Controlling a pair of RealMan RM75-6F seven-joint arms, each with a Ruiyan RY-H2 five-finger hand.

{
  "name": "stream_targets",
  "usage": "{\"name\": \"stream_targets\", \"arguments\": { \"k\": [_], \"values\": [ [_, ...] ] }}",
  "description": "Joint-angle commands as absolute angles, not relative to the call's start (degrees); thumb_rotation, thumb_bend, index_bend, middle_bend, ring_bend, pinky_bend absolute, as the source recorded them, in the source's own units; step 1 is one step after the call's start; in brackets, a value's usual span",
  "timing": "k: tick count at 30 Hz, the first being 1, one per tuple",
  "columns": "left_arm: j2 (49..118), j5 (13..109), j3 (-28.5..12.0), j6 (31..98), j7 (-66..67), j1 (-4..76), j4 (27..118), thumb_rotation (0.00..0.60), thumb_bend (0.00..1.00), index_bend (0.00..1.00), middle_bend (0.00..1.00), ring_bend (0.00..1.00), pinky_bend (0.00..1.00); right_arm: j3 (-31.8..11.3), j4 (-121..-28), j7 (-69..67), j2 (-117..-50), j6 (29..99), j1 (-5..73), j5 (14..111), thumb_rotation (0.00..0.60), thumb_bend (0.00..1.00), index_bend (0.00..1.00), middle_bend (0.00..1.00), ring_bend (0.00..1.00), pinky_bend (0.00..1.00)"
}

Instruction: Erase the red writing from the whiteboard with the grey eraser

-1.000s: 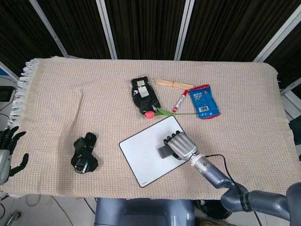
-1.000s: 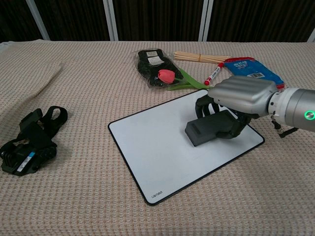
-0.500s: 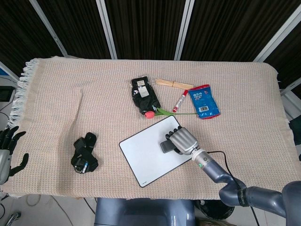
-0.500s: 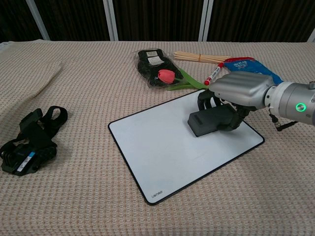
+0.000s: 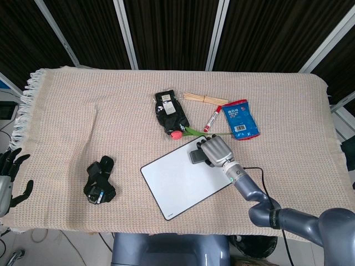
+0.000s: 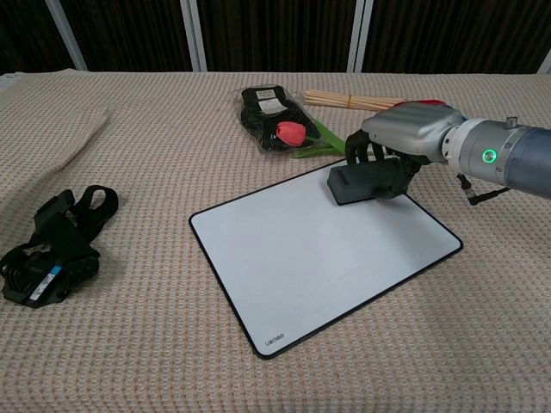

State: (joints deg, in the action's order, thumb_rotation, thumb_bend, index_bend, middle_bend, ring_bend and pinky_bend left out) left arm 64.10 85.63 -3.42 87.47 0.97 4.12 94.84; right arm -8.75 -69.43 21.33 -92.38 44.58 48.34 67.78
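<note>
Eraser (image 6: 360, 182) is the grey block that the right hand (image 6: 403, 138) holds from above, fingers curled around it, so that its flat underside can press on the whiteboard (image 6: 318, 249). It sits at the far edge of the whiteboard, at the corner nearest the red tulip (image 6: 293, 132). I judge that the hand keeps it low and flat because wiping needs contact over the whole face. No red writing shows on the whiteboard surface in either view, so the task looks nearly done or done. The whiteboard lies turned at an angle on the beige cloth (image 5: 83, 116), which brings that corner within the right arm's reach. The left hand (image 5: 10, 176) hangs far to the left of the whiteboard, off the cloth edge, fingers spread and holding nothing.
</note>
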Motion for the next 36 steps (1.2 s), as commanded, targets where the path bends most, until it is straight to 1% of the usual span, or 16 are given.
{"name": "stream_targets", "arguments": {
  "k": [1, 9, 15, 21, 27, 32, 36],
  "values": [
    [64.09, 85.64, -3.43, 87.49, 0.91, 4.12, 94.89, 0.6, 0.38, 0.17, 0.04, 0.0, 0.04, -7.77, -70.94, 21.01, -91.55, 45.5, 47.46, 68.57, 0.6, 0.44, 0.48, 0.49, 0.51, 0.38],
    [64.2, 85.89, -3.36, 87.61, 0.84, 4.11, 94.84, 0.6, 0.38, 0.18, 0.04, 0.0, 0.04, -3.14, -77.83, 22.13, -88.6, 48.62, 44.28, 72.53, 0.6, 0.44, 0.48, 0.49, 0.51, 0.38],
    [64.15, 85.85, -3.4, 87.67, 0.82, 4.08, 94.77, 0.6, 0.38, 0.18, 0.04, 0.0, 0.04, -1.24, -81.58, 24.04, -85.3, 50.27, 42.82, 74.23, 0.6, 0.44, 0.48, 0.49, 0.51, 0.38],
    [63.98, 85.66, -3.54, 87.7, 0.5, 4.07, 94.96, 0.6, 0.38, 0.18, 0.04, 0.0, 0.04, -2.19, -85.29, 23.56, -78.7, 49.02, 42.31, 70.77, 0.6, 0.44, 0.48, 0.49, 0.51, 0.38],
    [64.04, 85.72, -3.55, 87.85, 0.52, 4.02, 94.99, 0.6, 0.38, 0.18, 0.04, 0.0, 0.04, -4.03, -84.59, 21.25, -74.14, 48.7, 40.92, 64.82, 0.6, 0.44, 0.48, 0.48, 0.5, 0.38],
    [64.08, 85.7, -3.59, 87.92, 0.53, 4.0, 94.96, 0.6, 0.38, 0.19, 0.04, 0.0, 0.04, -4.54, -83.04, 20.1, -73.15, 48.69, 40.27, 63.01, 0.6, 0.43, 0.48, 0.47, 0.5, 0.38],
    [64.13, 85.9, -3.49, 87.98, 0.63, 3.98, 94.94, 0.6, 0.38, 0.19, 0.04, 0.0, 0.04, -4.97, -80.1, 18.87, -73.09, 48.33, 39.35, 60.01, 0.6, 0.43, 0.48, 0.47, 0.5, 0.38]
  ]
}}
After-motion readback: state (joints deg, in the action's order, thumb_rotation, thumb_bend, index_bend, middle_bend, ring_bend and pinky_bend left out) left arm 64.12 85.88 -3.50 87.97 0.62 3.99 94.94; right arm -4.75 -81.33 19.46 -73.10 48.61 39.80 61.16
